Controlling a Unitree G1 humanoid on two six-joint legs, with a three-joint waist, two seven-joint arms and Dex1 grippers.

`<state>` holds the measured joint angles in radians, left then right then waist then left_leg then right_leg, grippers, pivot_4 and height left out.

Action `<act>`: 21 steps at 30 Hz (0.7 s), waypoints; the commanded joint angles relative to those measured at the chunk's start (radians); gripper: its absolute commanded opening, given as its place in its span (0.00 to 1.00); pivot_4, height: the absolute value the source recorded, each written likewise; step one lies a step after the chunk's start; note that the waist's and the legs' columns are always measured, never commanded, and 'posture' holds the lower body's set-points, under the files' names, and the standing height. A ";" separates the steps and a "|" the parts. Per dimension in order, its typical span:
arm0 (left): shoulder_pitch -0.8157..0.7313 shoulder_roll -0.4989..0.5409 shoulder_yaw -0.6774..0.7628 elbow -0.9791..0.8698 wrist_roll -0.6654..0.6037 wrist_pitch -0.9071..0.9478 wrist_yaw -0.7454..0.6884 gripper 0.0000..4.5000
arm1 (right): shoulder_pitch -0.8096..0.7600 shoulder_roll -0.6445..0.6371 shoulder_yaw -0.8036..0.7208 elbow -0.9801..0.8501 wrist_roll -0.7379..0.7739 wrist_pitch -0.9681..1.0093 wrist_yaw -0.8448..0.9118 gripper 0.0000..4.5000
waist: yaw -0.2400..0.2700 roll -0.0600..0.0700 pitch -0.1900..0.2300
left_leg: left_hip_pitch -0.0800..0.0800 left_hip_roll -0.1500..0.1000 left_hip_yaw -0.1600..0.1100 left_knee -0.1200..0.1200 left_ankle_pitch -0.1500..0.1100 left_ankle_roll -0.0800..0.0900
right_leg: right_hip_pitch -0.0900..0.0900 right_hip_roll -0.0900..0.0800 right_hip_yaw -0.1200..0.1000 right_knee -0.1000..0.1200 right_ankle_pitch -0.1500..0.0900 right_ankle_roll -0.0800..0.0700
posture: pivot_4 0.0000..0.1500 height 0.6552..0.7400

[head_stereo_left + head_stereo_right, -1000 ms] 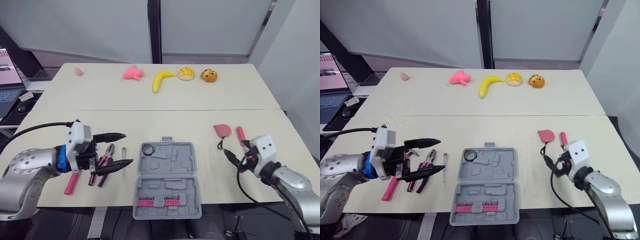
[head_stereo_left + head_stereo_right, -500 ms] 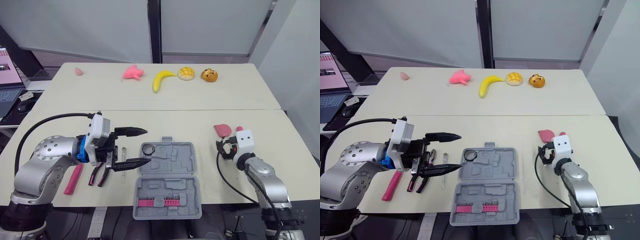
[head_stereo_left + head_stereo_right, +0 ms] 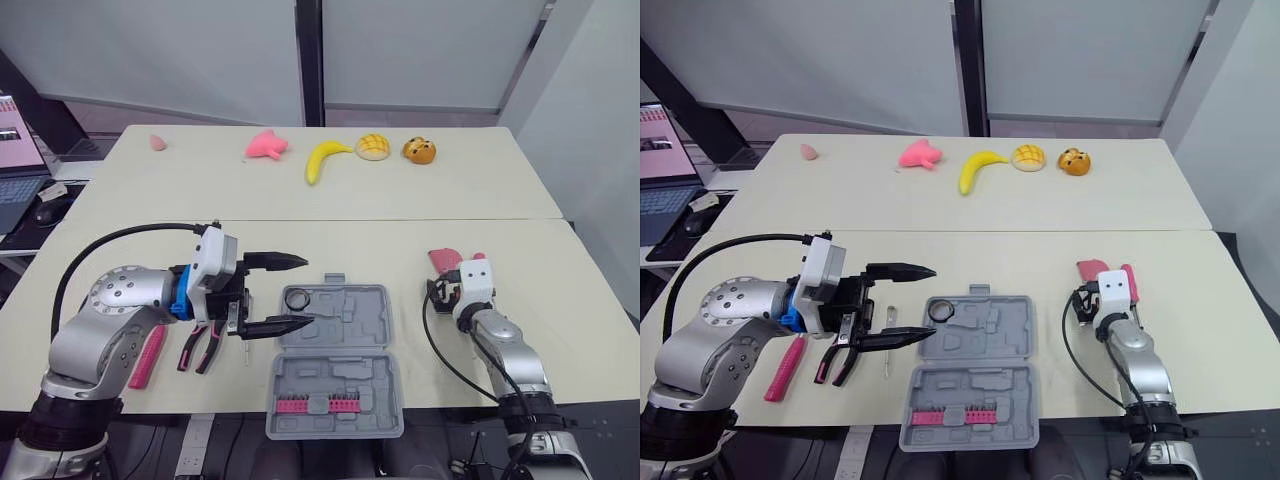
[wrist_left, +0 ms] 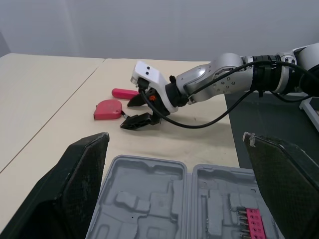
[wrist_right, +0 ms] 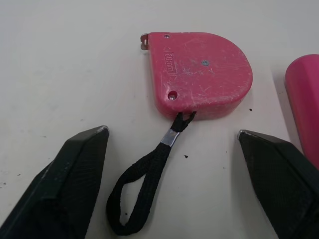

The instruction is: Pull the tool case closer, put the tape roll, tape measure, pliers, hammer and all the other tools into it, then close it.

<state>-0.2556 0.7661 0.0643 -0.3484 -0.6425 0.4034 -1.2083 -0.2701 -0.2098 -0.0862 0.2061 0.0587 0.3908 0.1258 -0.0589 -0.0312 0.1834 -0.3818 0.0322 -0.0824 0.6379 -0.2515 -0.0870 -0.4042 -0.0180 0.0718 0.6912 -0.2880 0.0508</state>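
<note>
The tool case [image 3: 350, 375] lies open at the near edge of the counter [image 3: 400, 200], with the tape roll [image 3: 296, 299] in its far half and a row of pink bits [image 3: 312, 404] in its near half. The left gripper [image 3: 930, 302] hovers at the case's left edge, jaws wide open and empty. Left of it lie the pliers [image 3: 205, 340] and a pink handle [image 3: 147, 357]. Well to the right sits the tape measure [image 5: 204, 74]; the right gripper [image 5: 172, 133] is near it, jaws spread open either side of its black strap [image 5: 142, 194].

Silver arms [image 3: 110, 320], white wrist boxes [image 3: 214, 265], black fingers [image 3: 275, 261] — blue collar [image 3: 179, 303], maybe plastic.
</note>
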 commanded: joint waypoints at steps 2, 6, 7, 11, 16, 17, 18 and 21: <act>-0.020 -0.009 -0.007 -0.014 0.006 -0.014 0.005 1.00 | -0.015 0.005 -0.008 0.006 -0.010 -0.023 -0.024 0.63 | 0.000 0.000 0.000 | 0.000 0.000 0.000 0.001 0.000 0.000 | 0.000 0.000 0.000 0.001 0.000 0.000 | 1.00 0.83; -0.028 -0.016 -0.016 -0.007 0.014 -0.017 0.008 1.00 | -0.018 0.010 -0.006 0.014 -0.013 -0.024 -0.035 0.41 | 0.000 0.000 0.000 | 0.000 0.000 0.000 0.001 0.000 0.000 | 0.000 0.000 0.000 0.001 0.000 0.000 | 1.00 0.83; -0.030 -0.018 -0.018 -0.005 0.017 -0.017 0.009 1.00 | -0.019 0.010 -0.007 0.017 -0.013 -0.024 -0.037 0.37 | 0.000 0.000 0.000 | 0.000 0.000 0.000 0.001 0.000 0.000 | 0.000 0.000 0.000 0.001 0.000 0.000 | 1.00 0.83; -0.037 -0.026 -0.022 0.002 0.028 -0.020 0.009 1.00 | -0.020 0.009 -0.009 0.020 -0.010 -0.022 -0.040 0.22 | 0.000 0.000 0.000 | 0.000 0.000 0.000 0.001 0.000 0.000 | 0.000 0.000 0.000 0.001 0.000 0.000 | 1.00 0.83; -0.035 -0.030 -0.023 0.001 0.038 -0.023 0.006 1.00 | -0.015 0.011 -0.010 0.013 -0.006 -0.016 -0.042 0.05 | 0.000 0.000 0.000 | 0.000 0.000 0.000 0.001 0.000 0.000 | 0.000 0.000 0.000 0.001 0.000 0.000 | 1.00 0.83; -0.034 -0.030 -0.024 0.001 0.040 -0.023 0.005 1.00 | -0.014 0.011 -0.009 0.011 -0.006 -0.014 -0.040 0.01 | 0.000 0.000 0.000 | 0.000 0.000 0.000 0.001 0.000 0.000 | 0.000 0.000 0.000 0.001 0.000 0.000 | 1.00 0.83; -0.032 -0.030 -0.024 0.000 0.041 -0.024 0.005 1.00 | -0.012 0.012 -0.008 0.008 -0.004 -0.011 -0.038 0.00 | -0.001 0.000 0.000 | 0.000 0.000 0.000 0.001 0.000 0.000 | 0.000 0.000 0.000 0.001 0.000 0.000 | 1.00 0.83; -0.023 -0.027 -0.025 -0.004 0.046 -0.028 0.000 1.00 | 0.007 -0.001 0.006 -0.029 0.003 0.013 -0.002 0.00 | 0.000 0.000 0.000 | 0.000 0.000 0.000 0.001 0.000 0.000 | 0.000 0.000 0.000 0.001 0.000 0.000 | 1.00 0.83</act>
<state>-0.2795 0.7403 0.0438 -0.3417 -0.6031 0.4006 -1.2083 -0.2806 -0.2001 -0.0910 0.2185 0.0593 0.3856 0.1045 -0.0592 -0.0312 0.1834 -0.3819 0.0322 -0.0826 0.6391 -0.2515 -0.0869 -0.4042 -0.0179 0.0717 0.6920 -0.2880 0.0508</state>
